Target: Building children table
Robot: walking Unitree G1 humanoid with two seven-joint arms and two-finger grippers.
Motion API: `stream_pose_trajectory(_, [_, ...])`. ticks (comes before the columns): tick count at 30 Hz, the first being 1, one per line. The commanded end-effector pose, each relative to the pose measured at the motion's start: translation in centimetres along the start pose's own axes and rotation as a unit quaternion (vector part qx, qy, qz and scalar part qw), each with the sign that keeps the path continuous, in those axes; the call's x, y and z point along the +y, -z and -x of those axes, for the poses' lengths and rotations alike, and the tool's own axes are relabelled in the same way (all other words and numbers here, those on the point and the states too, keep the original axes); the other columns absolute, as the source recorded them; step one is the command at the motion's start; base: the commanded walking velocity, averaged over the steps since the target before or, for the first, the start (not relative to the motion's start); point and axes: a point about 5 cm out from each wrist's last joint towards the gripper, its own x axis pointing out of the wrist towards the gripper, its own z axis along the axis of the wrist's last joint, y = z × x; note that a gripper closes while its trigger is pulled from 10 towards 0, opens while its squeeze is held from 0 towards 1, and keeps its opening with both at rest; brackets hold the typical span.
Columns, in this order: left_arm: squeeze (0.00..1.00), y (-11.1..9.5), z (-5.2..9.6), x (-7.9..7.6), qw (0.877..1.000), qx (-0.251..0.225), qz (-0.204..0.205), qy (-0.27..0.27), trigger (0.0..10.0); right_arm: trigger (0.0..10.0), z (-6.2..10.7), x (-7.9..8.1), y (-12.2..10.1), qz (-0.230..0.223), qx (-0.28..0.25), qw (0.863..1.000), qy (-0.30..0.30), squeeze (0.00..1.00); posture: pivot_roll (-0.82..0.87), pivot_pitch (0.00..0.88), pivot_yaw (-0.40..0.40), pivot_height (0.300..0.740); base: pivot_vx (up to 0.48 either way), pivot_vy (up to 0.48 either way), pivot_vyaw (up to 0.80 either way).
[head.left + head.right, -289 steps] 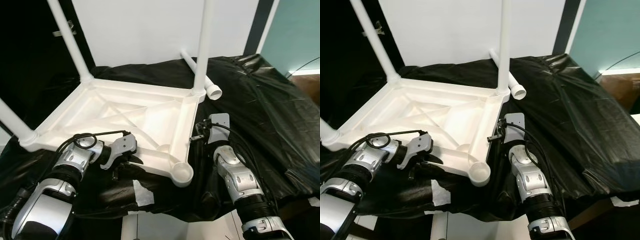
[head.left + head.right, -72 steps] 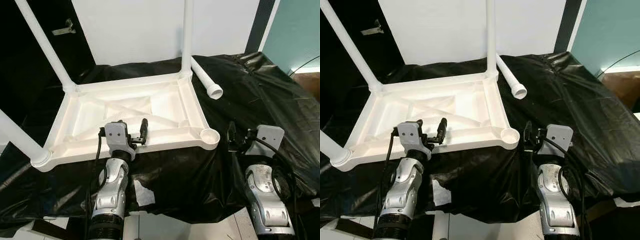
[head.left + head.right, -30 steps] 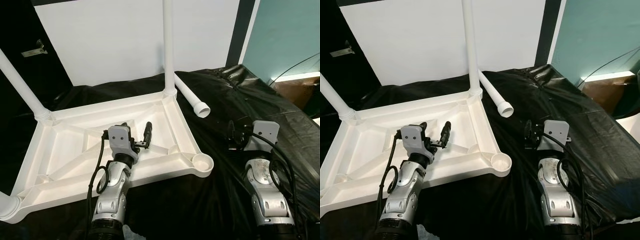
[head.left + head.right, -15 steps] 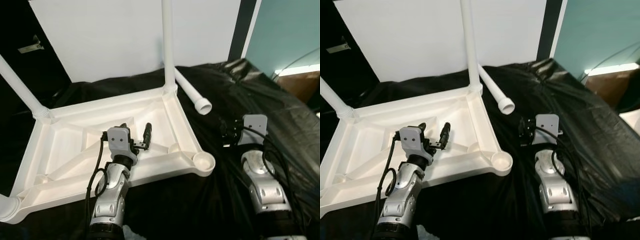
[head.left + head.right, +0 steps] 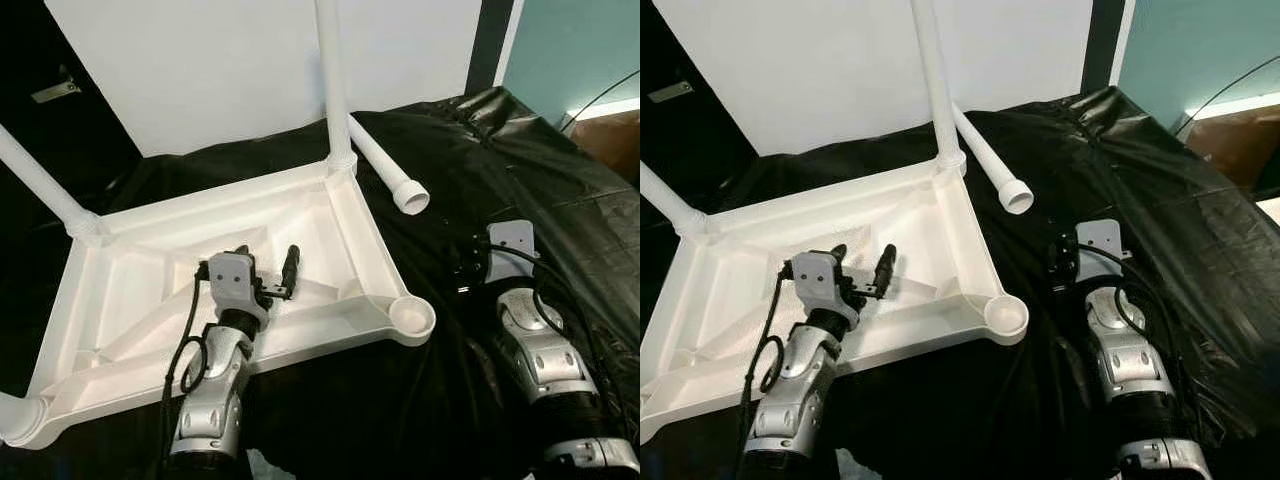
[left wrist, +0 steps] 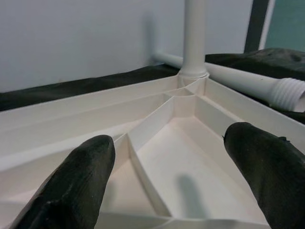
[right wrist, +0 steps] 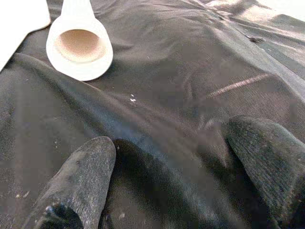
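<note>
One white tabletop (image 5: 330, 215) is lying upside down across the left and centre of the head view, ribs up, on a black sheet (image 5: 520, 170). Three legs are standing in its corner sockets, all cut off by the frame: one at top centre (image 5: 331, 80), one at upper left (image 5: 40, 180), one poking in at lower left (image 5: 15, 420). A fourth leg (image 5: 385, 170) is lying loose on the sheet, just beside the tabletop's right edge, open end facing us. The near-right socket (image 5: 410, 316) is sitting empty. The left gripper (image 5: 265, 268) is hovering over the ribbed underside, fingers spread wide, holding nothing. The right gripper (image 5: 1065, 262) is hanging low over the sheet at centre right, probably not touching it, fingers (image 7: 81, 176) parted and empty.
</note>
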Motion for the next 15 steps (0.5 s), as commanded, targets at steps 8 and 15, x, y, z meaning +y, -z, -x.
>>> stream_pose_trajectory(8, [0.00,-0.9,1.1,2.1,0.998,-0.008,-0.020,-0.056,10.0,10.0,-2.1,0.4,-2.0,0.062,-0.035,0.995,-0.072,0.00,0.10,0.128,0.065,0.740,0.000,0.000,0.00])
stream_pose_trajectory(15, [0.00,-1.3,1.9,2.8,0.998,-0.002,-0.031,-0.061,10.0,10.0,-3.8,-0.2,-3.4,0.101,-0.054,0.989,-0.090,0.00,0.13,0.153,0.080,0.740,0.000,0.000,0.00])
